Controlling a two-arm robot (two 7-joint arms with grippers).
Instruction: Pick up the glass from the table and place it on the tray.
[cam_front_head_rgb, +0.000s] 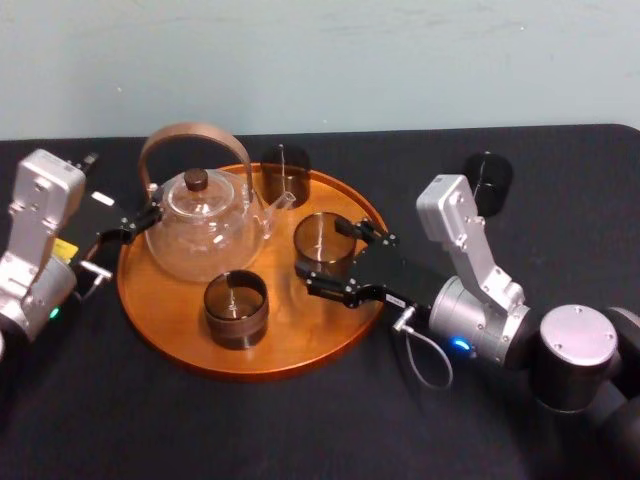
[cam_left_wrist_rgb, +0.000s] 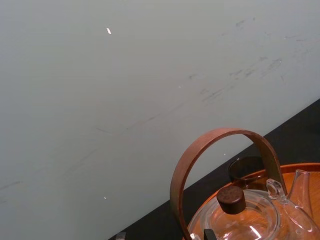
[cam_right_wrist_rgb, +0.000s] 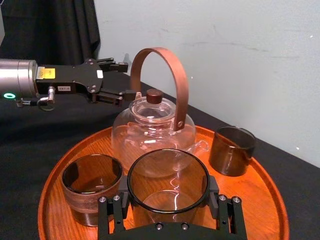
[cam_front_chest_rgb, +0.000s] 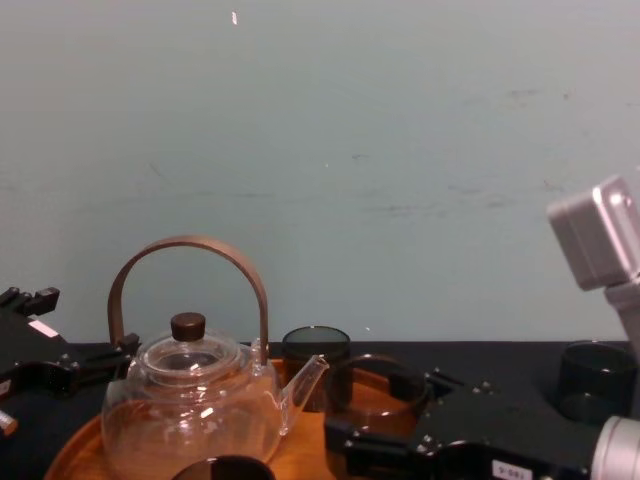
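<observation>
Head view, right gripper: reaching in over the right side of the tray, fingers closed round a glass, one on each side of it.
Head view, glass: already inside the rim, just right of the teapot. Honestly can't tell from up here whether its base is down on the wood or a touch above it.
Head view, other glasses: a front glass and a back glass stand on the tray. A spare glass sits on the worktop, well apart from the tray, behind the right arm.
Head view, left gripper: parked at the tray's left edge, just beside the foot of the teapot's handle.
Left wrist view, teapot: handle arch and lid knob up close, back glass behind them near the rim.
Right wrist view, glass: sits square between the two fingers, looks properly gripped, tray wood under it, front glass just beside it.
Right wrist view, left gripper: across the tray, fingers apart with nothing in them.
Chest view, glass: low over the tray, between the teapot's spout and the right arm. The spare glass is far off to the right.
Progress: I'd say the pick-up is done and the glass is at the tray.
To do: set it down if it isn't down yet, let go, and back out without bumping the front glass.
</observation>
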